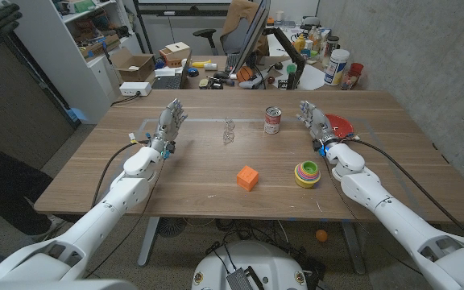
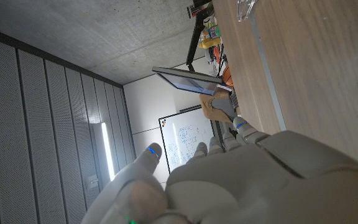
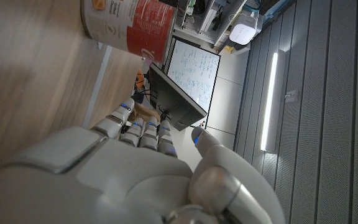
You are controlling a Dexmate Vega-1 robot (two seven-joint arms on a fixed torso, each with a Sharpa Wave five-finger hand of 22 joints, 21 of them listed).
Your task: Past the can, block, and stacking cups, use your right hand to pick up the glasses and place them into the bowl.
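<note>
**Both hands wait, the glasses sit untouched**

The right hand is up over the far right part of the table. Its fingers point away from the robot and are spread a little. It holds nothing and touches nothing. In the right wrist view the same hand is seen from behind, with the can close in front of it.

The left hand is up on the other side, over the far left part of the table. Its fingers are apart too, and it is empty. It looks like it is just staying out of the way, since the job is for the right hand.

The red bowl sits just beside the right hand, partly hidden behind it. That is a handy spot, because the glasses must end up there.

The can stands upright between the right hand and the glasses. The glasses are clear and thin, near the far middle of the table. The right hand will likely need to go around or over the can to reach them.

Closer to the robot are the orange block and the stacking cups, well apart from the glasses.
</note>
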